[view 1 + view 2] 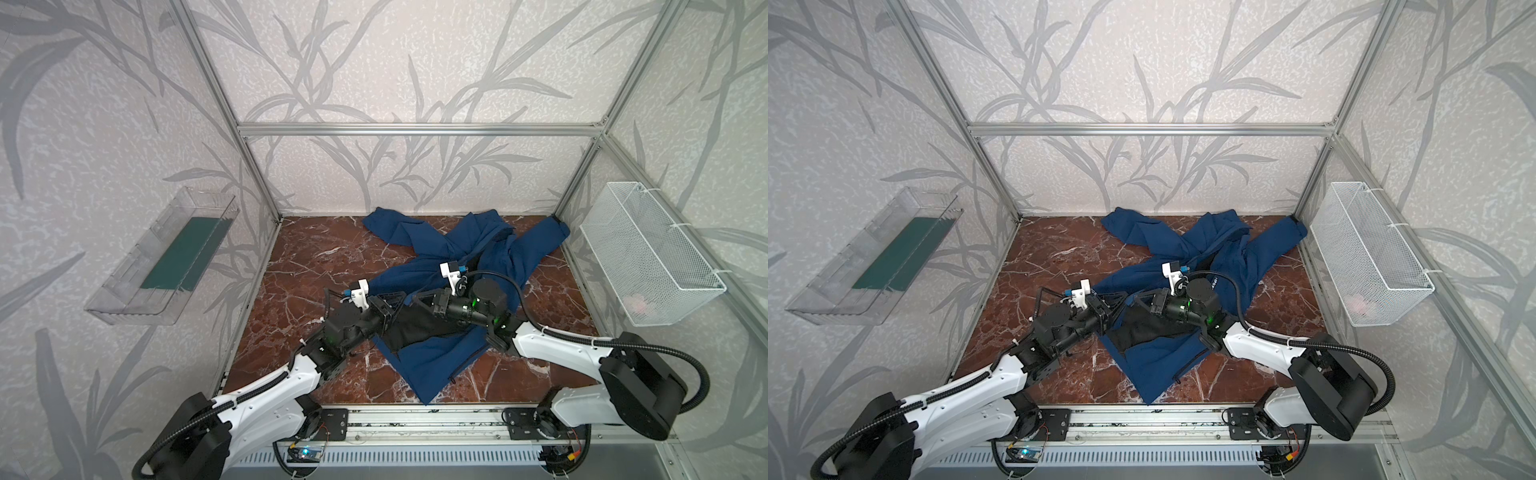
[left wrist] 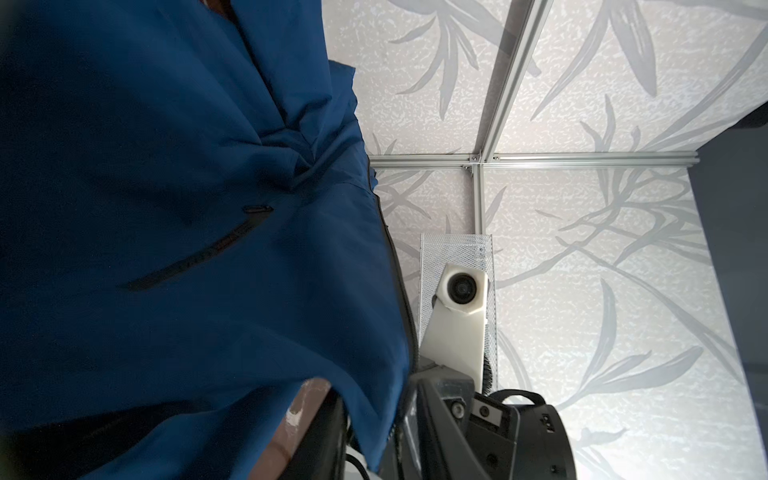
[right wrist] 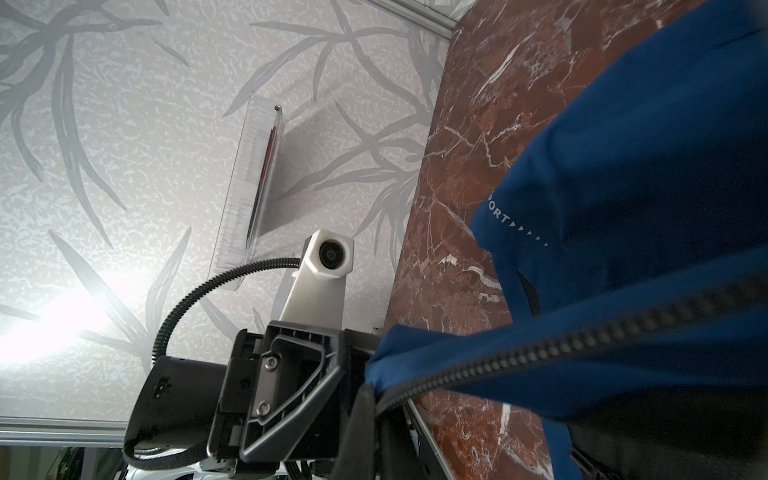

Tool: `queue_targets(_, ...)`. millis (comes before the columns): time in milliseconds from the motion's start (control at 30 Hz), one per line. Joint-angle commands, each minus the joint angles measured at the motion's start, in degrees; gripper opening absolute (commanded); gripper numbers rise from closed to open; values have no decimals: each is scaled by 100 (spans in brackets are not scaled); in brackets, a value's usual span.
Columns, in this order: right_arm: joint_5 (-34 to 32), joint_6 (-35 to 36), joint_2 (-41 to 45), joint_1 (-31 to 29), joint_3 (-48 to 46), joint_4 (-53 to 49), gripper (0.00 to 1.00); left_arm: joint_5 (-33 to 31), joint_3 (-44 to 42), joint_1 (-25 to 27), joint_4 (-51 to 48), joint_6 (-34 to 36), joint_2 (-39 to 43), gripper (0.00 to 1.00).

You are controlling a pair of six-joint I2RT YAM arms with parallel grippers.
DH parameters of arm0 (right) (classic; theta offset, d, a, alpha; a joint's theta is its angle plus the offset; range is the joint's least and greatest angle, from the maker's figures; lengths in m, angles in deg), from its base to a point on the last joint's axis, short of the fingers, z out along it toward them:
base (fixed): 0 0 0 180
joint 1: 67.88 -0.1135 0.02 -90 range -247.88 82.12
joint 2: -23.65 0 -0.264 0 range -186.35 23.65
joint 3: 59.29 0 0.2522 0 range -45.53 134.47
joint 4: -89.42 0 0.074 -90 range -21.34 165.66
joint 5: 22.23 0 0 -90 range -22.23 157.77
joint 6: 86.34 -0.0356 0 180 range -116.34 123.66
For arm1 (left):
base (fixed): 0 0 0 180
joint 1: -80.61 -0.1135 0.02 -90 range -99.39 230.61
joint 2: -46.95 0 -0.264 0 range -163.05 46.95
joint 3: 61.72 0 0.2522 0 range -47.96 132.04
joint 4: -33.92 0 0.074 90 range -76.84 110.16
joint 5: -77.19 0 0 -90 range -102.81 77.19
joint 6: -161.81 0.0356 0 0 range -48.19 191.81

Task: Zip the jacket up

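The jacket (image 1: 449, 266) is lying crumpled on the red marble counter (image 1: 299, 266), in the middle and toward the far right. Its sleeves are spreading out toward the far wall. Its near flap is folding back, so the black lining (image 1: 419, 328) is showing. The jacket is lying open, not zipped.

The left end effector (image 1: 392, 301) and the right end effector (image 1: 422, 300) are meeting nose to nose over the jacket's near middle part, just beside each other.

In the right wrist view, the right end effector (image 3: 370, 399) is clenching on the jacket's edge by the zipper teeth (image 3: 582, 345), and small white letters (image 3: 498, 216) are showing on the blue cloth.

In the left wrist view, the left end effector (image 2: 374, 432) is sitting partly open with the blue edge hanging between its fingers (image 2: 320, 432). I cannot tell if it is gripping the cloth.

A white wire basket (image 1: 648, 253) is hanging on the right wall
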Motion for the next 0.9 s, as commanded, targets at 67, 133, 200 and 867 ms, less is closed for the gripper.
queue_targets(67,107,16,171,-1,-35,357,0,-18,85,9,264,-25,-116,39)
queue_targets(133,108,3,220,-1,-70,377,0,-28,56,6,363,-49,-185,38)
queue_targets(200,78,7,281,3,-94,338,0,-74,15,5,424,-58,-217,35)
queue_targets(867,205,285,28,119,440,8,0,-135,146,9,-266,212,97,0)
